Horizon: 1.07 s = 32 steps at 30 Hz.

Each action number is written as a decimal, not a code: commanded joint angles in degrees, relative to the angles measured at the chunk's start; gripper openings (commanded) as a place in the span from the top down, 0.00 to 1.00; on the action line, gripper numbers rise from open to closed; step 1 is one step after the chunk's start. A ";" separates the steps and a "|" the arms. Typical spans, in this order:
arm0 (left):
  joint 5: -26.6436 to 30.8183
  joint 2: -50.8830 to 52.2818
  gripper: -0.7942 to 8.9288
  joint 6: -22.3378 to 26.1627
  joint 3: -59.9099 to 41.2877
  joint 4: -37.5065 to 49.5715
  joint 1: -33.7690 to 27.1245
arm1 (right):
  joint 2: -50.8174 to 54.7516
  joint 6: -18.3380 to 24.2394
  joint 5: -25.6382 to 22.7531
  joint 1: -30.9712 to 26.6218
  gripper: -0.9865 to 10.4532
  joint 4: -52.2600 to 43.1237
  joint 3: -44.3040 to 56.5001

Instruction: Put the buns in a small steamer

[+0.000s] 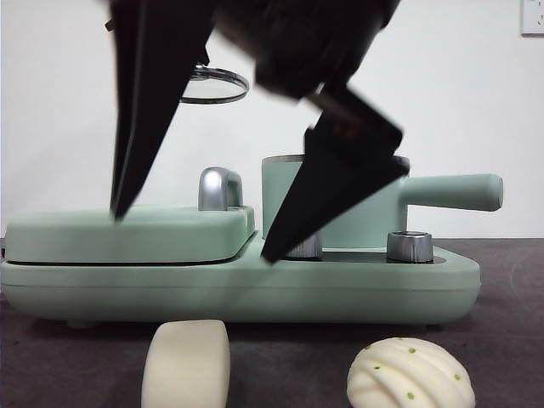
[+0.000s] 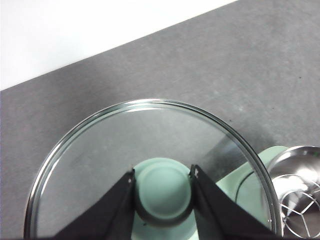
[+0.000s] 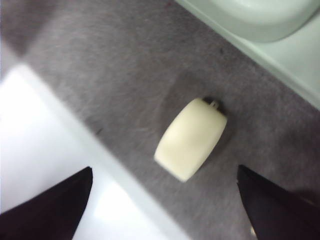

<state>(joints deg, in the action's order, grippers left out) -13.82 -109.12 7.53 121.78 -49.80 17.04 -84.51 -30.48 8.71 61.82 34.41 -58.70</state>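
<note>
Lying on the grey table (image 1: pixel 510 357), the two buns are both still outside the pot. The smooth bun (image 3: pixel 190 138) sits between the right gripper (image 3: pixel 165 200)'s fingers and a little ahead of them, touching neither; those fingers are spread wide, wider than the bun, which reads as a setup for closing on it. In the front view the same bun (image 1: pixel 186 364) lies below the two dark fingers (image 1: pixel 140 127), which hang well above it. The ridged bun (image 1: pixel 410 372), with its green specks, rests off to one side of that pair, apart from the smooth one.

Behind the buns stands the small steamer (image 1: pixel 374 212), a mint-green pot with a straight side handle (image 1: pixel 455 191), seated on the green cooker base (image 1: pixel 255 289) beside the flat lidded griddle (image 1: pixel 127 234). Its top is uncovered: the left gripper (image 2: pixel 162 187) has its fingers pinched on the green knob (image 2: pixel 162 190) of the glass lid (image 2: pixel 150 150) and holds it in the air, probably to keep the pot's mouth free for the buns. In the left wrist view the open pot (image 2: pixel 300 200) shows beyond one finger, a wire rack visible inside. The lid's rim (image 1: pixel 212 85) also shows high in the front view.

My judgement: the smooth bun is about to be picked first, with the fingers needing to descend before closing.
</note>
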 commanded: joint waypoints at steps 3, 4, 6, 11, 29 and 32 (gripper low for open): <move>-0.48 0.48 0.90 0.57 2.32 1.36 -0.33 | -5.20 -1.05 -1.42 1.11 0.52 -2.67 -1.33; -0.48 0.48 0.90 0.57 2.32 1.36 -0.39 | -6.01 -1.07 -1.40 1.18 0.52 -2.93 -1.33; -0.48 0.48 0.90 0.57 2.32 1.38 -0.52 | -7.34 -1.05 -1.55 1.18 0.52 -3.21 -1.33; -0.50 0.48 0.90 0.52 2.32 1.38 -0.52 | -10.32 -1.01 -1.68 1.16 0.52 -4.00 -1.33; -0.50 0.46 0.90 0.42 2.32 1.36 -0.59 | -12.74 -0.02 0.94 0.33 0.78 -4.20 -2.86; -0.50 0.48 0.90 0.44 2.32 1.33 -0.68 | -12.44 1.57 1.97 -0.63 0.78 0.22 -6.56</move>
<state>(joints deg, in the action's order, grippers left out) -13.85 -109.12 7.53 121.78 -49.82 16.34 -96.73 -30.24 10.66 60.90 33.93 -63.02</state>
